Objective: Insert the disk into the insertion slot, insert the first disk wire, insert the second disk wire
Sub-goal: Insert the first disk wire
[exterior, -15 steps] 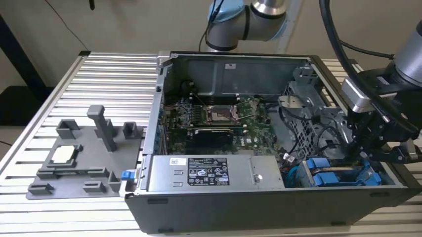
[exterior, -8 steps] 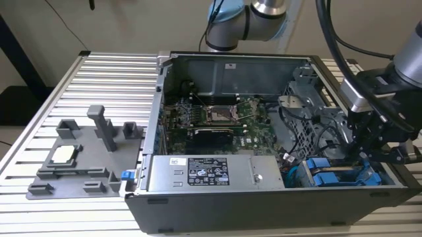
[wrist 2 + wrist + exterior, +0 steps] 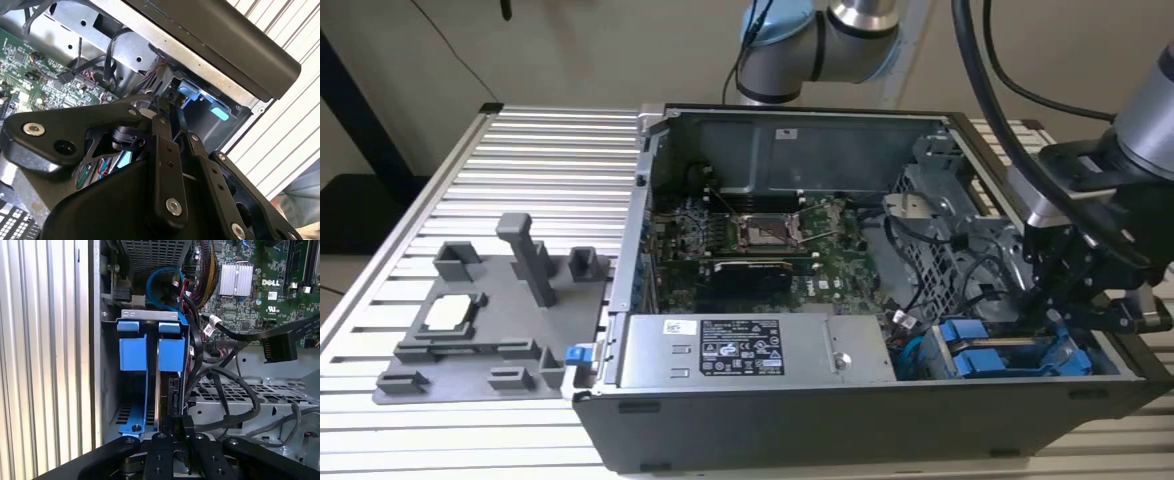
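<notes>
Evidently the disk (image 3: 171, 354) is already seated in the insertion slot (image 3: 150, 314). It stands on edge in its blue carrier, just beside the other blue-framed drive (image 3: 132, 352), in the corner bay of the open computer case (image 3: 761, 420). Seated this way, the disk's connector edge faces the case interior, where the loose cables lie within reach.

The tool (image 3: 176, 434) appears clenched on the black plug of a disk wire (image 3: 174, 395). The plug is held in line with the disk's edge and close against it. Whether it is fully home cannot be determined. In my judgement, gripping the plug by its body, narrow and upright, suits the tight gap between the carrier and the cage wall.

Arm pose: in the exterior view the arm comes in over the case wall on the exterior view's right. The wrist is turned steeply downward and the tool is sunk into the bay among the cables.

The case rests on the slatted counter (image 3: 520, 150). A grey fixture (image 3: 494, 320) lies well apart from the case, on the exterior view's left.
</notes>
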### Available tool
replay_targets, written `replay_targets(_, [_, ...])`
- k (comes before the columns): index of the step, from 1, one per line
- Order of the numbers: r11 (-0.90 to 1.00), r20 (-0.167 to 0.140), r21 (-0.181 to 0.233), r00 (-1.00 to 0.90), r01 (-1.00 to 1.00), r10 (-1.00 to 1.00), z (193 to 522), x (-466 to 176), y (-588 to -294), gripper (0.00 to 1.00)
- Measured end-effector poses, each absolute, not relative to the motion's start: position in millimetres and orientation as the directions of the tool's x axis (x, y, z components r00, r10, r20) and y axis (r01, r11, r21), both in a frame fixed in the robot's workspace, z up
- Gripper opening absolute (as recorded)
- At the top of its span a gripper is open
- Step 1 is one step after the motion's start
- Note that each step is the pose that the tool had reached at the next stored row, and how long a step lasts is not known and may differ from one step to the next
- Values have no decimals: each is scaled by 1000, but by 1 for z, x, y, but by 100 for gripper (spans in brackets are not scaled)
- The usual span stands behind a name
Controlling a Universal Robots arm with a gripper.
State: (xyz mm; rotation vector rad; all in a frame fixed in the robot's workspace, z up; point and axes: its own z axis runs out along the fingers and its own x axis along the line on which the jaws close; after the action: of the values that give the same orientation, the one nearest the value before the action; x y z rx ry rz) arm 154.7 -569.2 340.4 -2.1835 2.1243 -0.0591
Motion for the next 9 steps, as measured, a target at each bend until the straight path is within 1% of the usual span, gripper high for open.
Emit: replay_targets(9, [-2,-38,-95,6,-996,-999,335,155,-569,19])
